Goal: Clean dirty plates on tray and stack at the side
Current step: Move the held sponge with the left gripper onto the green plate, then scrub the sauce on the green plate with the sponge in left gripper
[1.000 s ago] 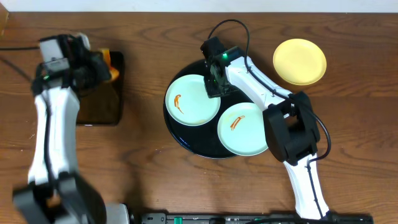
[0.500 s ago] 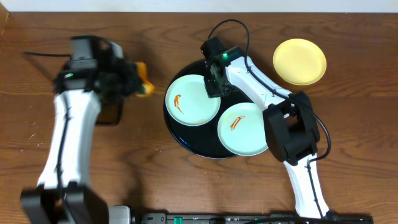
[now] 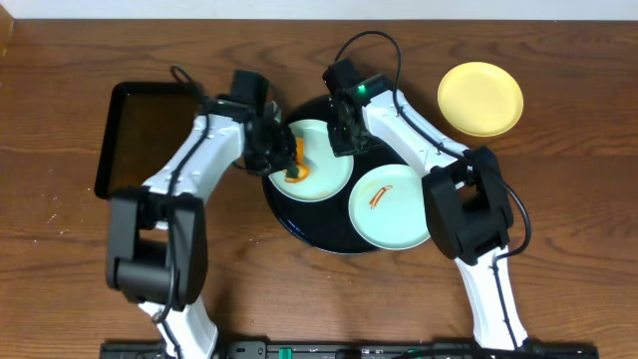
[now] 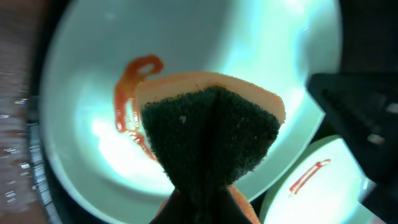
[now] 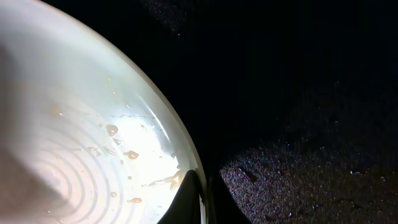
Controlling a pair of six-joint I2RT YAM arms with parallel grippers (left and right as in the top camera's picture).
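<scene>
**1. table** (image 3: 568, 249): brown wood, and it bears everything listed below.

**2. round tray** (image 3: 299, 224): black with a low rim, at mid-table. It carries two plates, so the soiled ware is gathered in one place.

**3. near mint plate** (image 3: 399, 219): lies flat at 5 o'clock on the round tray, with neither arm on it. An orange-brown sauce streak (image 3: 377, 197) crosses its middle. Judged to be waiting its turn.

**4. far mint plate** (image 3: 324, 178): sits at 10 o'clock on the round tray, just beside item 3. The left wrist view shows its own streak (image 4: 127, 87) curling across the bowl. This is the piece being cleaned.

**5. sponge** (image 4: 208, 130): orange body, with the dark green scouring face turned toward the wrist camera. It is squeezed to a narrow waist and sits over the streaked half of item 4. Whether it presses on the glaze cannot be told.

**6. left gripper** (image 3: 277, 150): reaches in from 9 o'clock with its jaws clamped on the sponge. It is placed to wipe the streak.

**7. right gripper** (image 5: 202, 199): reaches in from 12 o'clock. Its jaws are closed over the rim of item 4 at the plate's 2 o'clock edge, one fingertip on each side. Judged to be a steadying hold, so the plate neither slides nor spins under the scrubbing.

**8. rectangular tray** (image 3: 140, 135): black, at 9 o'clock and well apart from the round tray.

**9. yellow plate** (image 3: 480, 98): at 2 o'clock, off the round tray on bare wood, with no streak visible. Judged to be the base of the side stack, leaving two plates to follow.
</scene>
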